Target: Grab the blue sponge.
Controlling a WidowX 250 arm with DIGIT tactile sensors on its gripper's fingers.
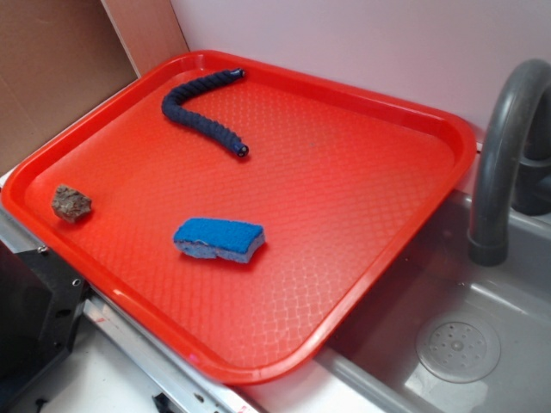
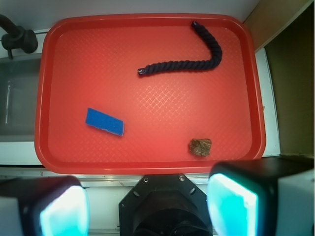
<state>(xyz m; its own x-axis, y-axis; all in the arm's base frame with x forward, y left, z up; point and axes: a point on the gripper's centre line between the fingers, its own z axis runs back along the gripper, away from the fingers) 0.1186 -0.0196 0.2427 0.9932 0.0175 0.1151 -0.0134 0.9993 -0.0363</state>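
Approach not yet begun: the blue sponge (image 1: 219,238) lies untouched on the red tray (image 1: 379,155).

Exterior view: the sponge rests flat in the tray's near half, well apart from the brown rock (image 1: 71,203) and the navy rope (image 1: 202,112); no arm shows, and a grey sink (image 1: 456,344) with its faucet (image 1: 504,146) sits beside the tray. Wrist view: the gripper (image 2: 147,206) hangs high above the tray's near edge, jaws spread wide and empty, sponge (image 2: 105,121) ahead and left. Next, I judge, it must travel over the sponge, turn to its slant, and descend.
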